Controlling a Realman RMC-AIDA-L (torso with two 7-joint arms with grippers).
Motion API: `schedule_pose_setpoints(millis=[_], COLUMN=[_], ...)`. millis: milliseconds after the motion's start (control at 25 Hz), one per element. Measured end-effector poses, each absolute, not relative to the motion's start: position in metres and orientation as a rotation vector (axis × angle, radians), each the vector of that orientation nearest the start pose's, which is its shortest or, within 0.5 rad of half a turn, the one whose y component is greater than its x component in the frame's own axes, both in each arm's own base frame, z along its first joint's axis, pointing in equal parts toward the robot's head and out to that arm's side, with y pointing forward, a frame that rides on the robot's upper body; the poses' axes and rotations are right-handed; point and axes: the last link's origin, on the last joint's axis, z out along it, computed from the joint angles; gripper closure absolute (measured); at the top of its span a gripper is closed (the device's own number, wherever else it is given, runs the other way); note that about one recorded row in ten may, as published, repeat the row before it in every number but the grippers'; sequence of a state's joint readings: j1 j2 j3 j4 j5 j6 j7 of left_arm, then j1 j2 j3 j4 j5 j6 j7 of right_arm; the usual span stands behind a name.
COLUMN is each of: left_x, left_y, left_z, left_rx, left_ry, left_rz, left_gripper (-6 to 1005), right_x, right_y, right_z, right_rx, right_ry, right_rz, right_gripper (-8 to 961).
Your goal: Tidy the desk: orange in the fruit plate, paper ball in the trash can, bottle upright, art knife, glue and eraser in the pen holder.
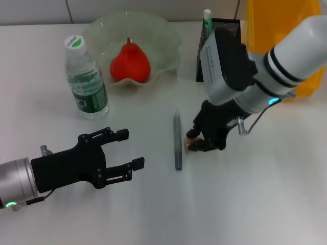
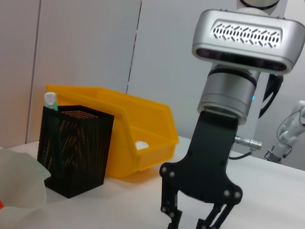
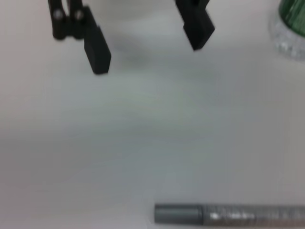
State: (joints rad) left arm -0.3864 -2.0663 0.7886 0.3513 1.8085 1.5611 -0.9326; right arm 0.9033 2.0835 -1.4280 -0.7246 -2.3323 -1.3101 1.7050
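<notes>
Eraser (image 1: 192, 145) sits on the white desk (image 1: 255, 204), clenched between the tips of my right gripper (image 1: 196, 144), just beside the grey art knife (image 1: 177, 140) lying flat. Behind them I see the glue (image 1: 207, 20) standing in the black pen holder (image 1: 227, 26), with the yellow trash can (image 1: 265, 25) next to it. Pear (image 1: 130, 63) rests in the fruit plate (image 1: 168, 46); the bottle (image 1: 85, 80) stands upright nearby. My left gripper (image 1: 127, 149) hovers low over the desk, fingers spread and holding nothing.
</notes>
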Motion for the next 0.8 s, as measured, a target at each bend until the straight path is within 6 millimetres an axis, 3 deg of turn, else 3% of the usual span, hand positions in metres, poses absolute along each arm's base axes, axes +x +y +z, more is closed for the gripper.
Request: schedule_pose_setpoints(millis=[200, 240, 280, 440, 480, 640, 800], left_x=[-0.301, -0.301, -0.301, -0.300, -0.300, -0.299, -0.299], left_y=[0.260, 0.260, 0.260, 0.260, 0.260, 0.261, 0.261], left_z=[-0.042, -0.043, -0.043, -0.043, -0.043, -0.043, -0.043], left_rx=[-2.674, -2.674, -2.674, -2.674, -2.674, -2.675, -2.676], left_ry=[-0.505, -0.505, -0.505, -0.505, -0.505, -0.515, -0.516], left_rz=[-0.853, -0.854, -0.854, -0.857, -0.857, -0.862, -0.864], left_gripper=[199, 199, 199, 199, 199, 200, 200], right_x=[0.143, 0.133, 0.133, 0.117, 0.117, 0.121, 0.130], right_y=[0.387, 0.394, 0.394, 0.421, 0.421, 0.443, 0.453], right_z=[-0.057, -0.037, -0.037, 0.014, 0.014, 0.046, 0.051], right_rx=[-3.082, -3.047, -3.047, -2.846, -2.846, -2.632, -2.535], right_ry=[0.056, 0.144, 0.144, 0.379, 0.379, 0.551, 0.611], right_rz=[-0.307, -0.217, -0.217, -0.044, -0.044, 0.028, 0.014], right_gripper=[696, 700, 705, 708, 708, 707, 707])
